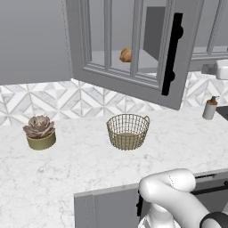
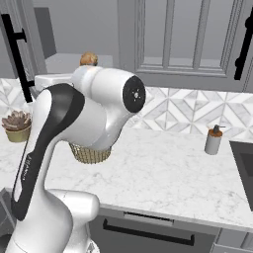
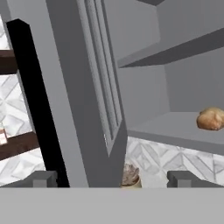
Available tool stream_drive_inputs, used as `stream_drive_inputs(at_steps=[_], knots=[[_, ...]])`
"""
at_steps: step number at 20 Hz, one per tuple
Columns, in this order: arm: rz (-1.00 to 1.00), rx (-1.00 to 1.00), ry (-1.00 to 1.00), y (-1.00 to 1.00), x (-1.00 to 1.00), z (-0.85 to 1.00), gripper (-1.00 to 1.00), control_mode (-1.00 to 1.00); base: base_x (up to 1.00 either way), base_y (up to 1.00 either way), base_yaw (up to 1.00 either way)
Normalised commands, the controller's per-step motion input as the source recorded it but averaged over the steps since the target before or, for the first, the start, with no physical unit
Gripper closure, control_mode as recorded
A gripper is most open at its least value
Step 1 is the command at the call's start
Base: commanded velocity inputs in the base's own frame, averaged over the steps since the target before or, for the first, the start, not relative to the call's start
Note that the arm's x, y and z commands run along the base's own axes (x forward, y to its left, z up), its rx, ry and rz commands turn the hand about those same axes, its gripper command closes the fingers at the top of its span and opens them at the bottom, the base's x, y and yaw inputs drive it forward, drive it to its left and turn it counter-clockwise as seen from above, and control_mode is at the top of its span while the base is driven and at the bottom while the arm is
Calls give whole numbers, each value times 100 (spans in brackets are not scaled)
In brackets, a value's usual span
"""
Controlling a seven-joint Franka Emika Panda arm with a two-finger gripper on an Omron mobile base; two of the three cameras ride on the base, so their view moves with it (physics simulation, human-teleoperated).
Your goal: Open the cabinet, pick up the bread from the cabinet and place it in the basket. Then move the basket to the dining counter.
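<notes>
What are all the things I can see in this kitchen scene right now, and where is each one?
cabinet: one, grey with glass panes, on the wall; its door stands swung open.
handle: one, black bar, upright on the open door.
bread: one, golden-brown, on the cabinet's lower shelf.
basket: one, tan-gold wire, on the marble worktop below the cabinet, nothing in it.
succulent pot: one, olive pot with pinkish plant, on the worktop to the basket's left.
soap dispenser: one, grey with brown pump, on the worktop near the sink.
backsplash: grey-and-white geometric tiles behind the worktop.
gripper: one, dark fingertips, open, facing the cabinet by the door's edge.
</notes>
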Motion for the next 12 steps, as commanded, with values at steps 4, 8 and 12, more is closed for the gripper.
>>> stream_drive_inputs(at_steps=[4,8,12], knots=[[2,2,-9,29,27,-2,-100,-100,0,0,0],[8,6,-6,0,36,0,-100,-100,0,0,0],[12,5,-3,0,24,0,-100,-100,0,0,0]])
